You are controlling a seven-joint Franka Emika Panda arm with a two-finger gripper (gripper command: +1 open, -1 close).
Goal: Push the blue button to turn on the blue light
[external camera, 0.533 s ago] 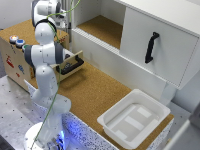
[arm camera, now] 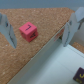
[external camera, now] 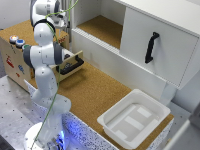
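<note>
The white tray [external camera: 134, 119] sits empty on the cork. The wrist view shows the gripper [arm camera: 41, 31], fingers apart, over a pink cube [arm camera: 28, 31] (the blue button [external camera: 20, 43] appears only outside).

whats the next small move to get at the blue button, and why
Probably swing the open hand toward the exterior view's left. The small round blue-capped button sits untouched on the wooden box, while the wrist view shows a pink cube on cork between the fingers.
</note>
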